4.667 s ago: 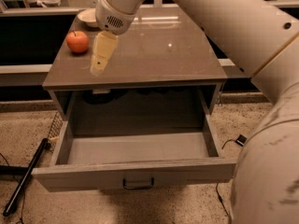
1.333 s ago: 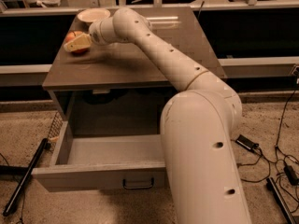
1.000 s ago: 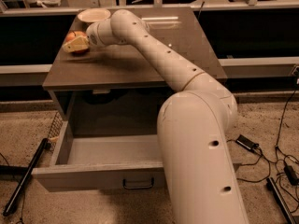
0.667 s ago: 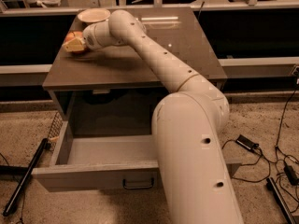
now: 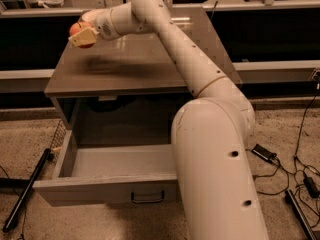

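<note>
Over the far-left corner of the brown cabinet surface [image 5: 145, 69] hangs the white arm's gripper [image 5: 83, 37], fingers clamped on a round red apple [image 5: 75, 29], clear of the top; the open grey drawer [image 5: 115, 161] lies below, nearer.

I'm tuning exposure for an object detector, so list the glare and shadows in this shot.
Camera view: warm, dim light overall. Camera view: a pale glare streak lies on the far edge of the table top. Camera view: a soft shadow falls on that top below the gripper, which hangs over the left rear corner, shut on the apple. Camera view: the cavity behind the open drawer is in deep shade.
</note>
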### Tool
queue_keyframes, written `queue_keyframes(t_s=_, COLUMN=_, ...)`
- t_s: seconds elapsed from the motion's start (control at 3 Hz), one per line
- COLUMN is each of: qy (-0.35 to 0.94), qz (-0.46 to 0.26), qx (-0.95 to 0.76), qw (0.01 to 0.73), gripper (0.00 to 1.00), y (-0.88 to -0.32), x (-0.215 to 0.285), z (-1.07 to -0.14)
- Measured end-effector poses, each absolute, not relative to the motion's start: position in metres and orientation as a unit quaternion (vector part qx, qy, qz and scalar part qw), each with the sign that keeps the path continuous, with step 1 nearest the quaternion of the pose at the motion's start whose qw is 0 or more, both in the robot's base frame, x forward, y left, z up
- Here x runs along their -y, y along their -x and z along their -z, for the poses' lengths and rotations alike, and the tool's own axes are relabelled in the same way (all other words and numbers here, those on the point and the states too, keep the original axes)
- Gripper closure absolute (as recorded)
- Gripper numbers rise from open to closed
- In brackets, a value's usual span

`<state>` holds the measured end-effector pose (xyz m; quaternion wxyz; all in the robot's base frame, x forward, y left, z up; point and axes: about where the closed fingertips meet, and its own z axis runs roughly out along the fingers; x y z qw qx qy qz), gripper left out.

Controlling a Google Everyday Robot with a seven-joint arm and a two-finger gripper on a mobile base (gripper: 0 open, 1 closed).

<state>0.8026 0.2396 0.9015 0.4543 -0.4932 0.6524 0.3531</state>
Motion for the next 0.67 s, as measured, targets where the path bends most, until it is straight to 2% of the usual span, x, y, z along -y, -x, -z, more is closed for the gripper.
queue_keyframes(t_s=0.33, qy=0.507, qz=-0.335, qx=-0.640, qw=0.469, gripper=1.00, y=-0.773, x=-0.185, z=-0.954)
queue_keyframes(t_s=0.67, qy=0.499, qz=-0.277, qx=-0.661, qw=0.488, gripper=1.00, y=-0.731, x=-0.110, z=-1.002)
